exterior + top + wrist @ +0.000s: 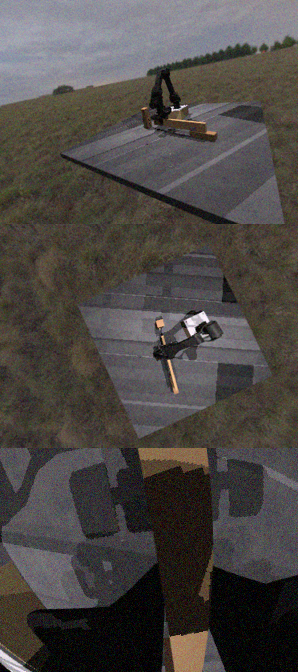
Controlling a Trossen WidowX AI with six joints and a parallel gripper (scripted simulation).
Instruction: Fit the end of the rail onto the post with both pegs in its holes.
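Rail (172,375) (186,125) (189,652): wooden, long; far end over the footboard block (204,136), near end close to the post (160,323) (146,118), a gap between. Pincer (161,352) (160,119) (174,567): one, closed on the rail toward its post end, fingers slightly parted by its thickness. Worktop (120,384) (132,168): grey, banded, beneath all.

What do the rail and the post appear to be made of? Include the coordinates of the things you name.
The rail (172,376) (186,124) (188,652) looks like plain, matte wood, judging by its light tan colour without shine. The post (160,323) (145,117) seems to be similar wood, though no grain shows.
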